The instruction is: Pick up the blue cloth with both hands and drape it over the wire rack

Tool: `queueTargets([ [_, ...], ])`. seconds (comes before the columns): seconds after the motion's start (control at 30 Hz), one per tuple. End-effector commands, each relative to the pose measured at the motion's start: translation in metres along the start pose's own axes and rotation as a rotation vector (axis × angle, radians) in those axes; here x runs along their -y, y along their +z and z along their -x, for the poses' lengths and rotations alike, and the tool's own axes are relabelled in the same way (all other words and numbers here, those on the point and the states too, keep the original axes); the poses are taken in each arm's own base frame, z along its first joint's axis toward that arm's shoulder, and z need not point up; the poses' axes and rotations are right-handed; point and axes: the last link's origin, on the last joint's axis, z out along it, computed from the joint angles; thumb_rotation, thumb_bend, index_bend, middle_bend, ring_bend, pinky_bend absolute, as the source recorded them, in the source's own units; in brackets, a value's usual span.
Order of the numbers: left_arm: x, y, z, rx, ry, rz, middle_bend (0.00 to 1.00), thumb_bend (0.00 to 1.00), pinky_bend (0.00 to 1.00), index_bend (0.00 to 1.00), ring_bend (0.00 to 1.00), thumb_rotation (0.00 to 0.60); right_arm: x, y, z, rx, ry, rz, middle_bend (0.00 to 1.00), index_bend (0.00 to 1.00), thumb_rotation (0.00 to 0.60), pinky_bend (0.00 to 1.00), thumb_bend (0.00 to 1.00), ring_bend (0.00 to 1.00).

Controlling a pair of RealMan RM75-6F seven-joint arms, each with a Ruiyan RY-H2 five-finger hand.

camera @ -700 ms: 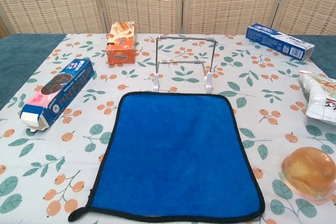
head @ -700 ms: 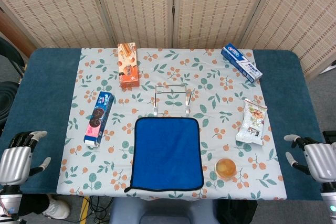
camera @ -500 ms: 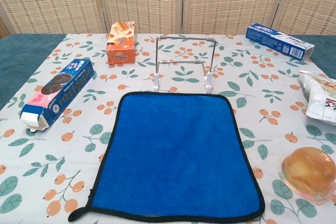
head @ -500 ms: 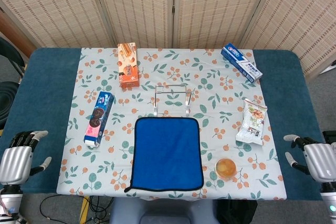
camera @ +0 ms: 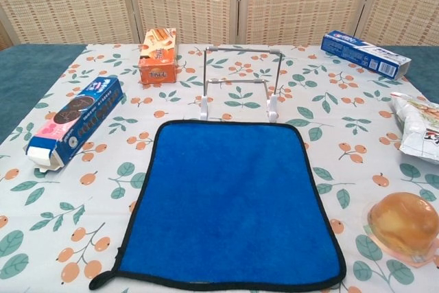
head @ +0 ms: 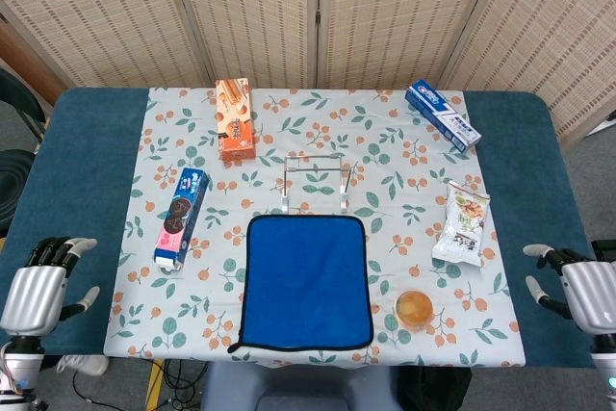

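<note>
The blue cloth lies flat and spread out on the floral tablecloth, at the near middle of the counter, its near edge close to the counter's front edge. Just beyond its far edge stands the wire rack, upright on white feet, with nothing over it; in the chest view the cloth's far hem comes up right beside those feet.

The left hand hovers at the near left corner, over the bare blue part of the counter, well apart from the cloth. Its fingers are spread and it holds nothing. The right hand sits at the near right corner, likewise well apart from the cloth, fingers apart and empty. Neither hand shows in the chest view.

Left of the cloth lies a blue cookie box; an orange box lies farther back. On the right are a snack bag, a toothpaste box and, near the cloth's right near corner, a jelly cup.
</note>
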Motion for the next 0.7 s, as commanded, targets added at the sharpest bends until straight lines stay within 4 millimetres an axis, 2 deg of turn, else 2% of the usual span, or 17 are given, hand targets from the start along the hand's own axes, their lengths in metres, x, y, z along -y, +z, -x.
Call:
queueTargets([
  [0.03,0.0,0.003,-0.001,0.015,0.014,0.061,0.26,0.22,0.17,0.24,0.18,0.6,0.003,0.001,-0.002,-0.004,0.005,-0.013,0.49,0.35,0.6,0.63,0.33,0.45],
  [0.13,-0.003,0.005,-0.001,0.025,0.011,0.112,0.26,0.22,0.21,0.24,0.21,0.6,0.007,0.003,-0.002,0.002,0.003,-0.037,0.49,0.35,0.6,0.63,0.33,0.45],
  [0.3,-0.007,0.009,0.002,0.047,0.004,0.204,0.3,0.22,0.35,0.25,0.28,0.6,0.017,0.006,-0.002,0.019,0.0,-0.084,0.49,0.35,0.6,0.63,0.33,0.45],
  [0.43,-0.012,0.011,0.007,0.073,0.012,0.287,0.43,0.22,0.53,0.28,0.4,0.6,0.028,0.008,0.002,0.059,-0.003,-0.138,0.51,0.35,0.6,0.63,0.33,0.47],
  [0.53,-0.017,0.012,0.011,0.094,0.014,0.343,0.54,0.22,0.67,0.3,0.5,0.6,0.036,0.011,0.007,0.093,-0.012,-0.182,0.55,0.35,0.6,0.67,0.33,0.53],
  [0.7,-0.029,0.012,0.02,0.127,0.046,0.449,0.74,0.22,0.88,0.36,0.69,0.6,0.054,0.017,0.013,0.109,-0.013,-0.268,0.68,0.35,0.6,0.85,0.33,0.67],
])
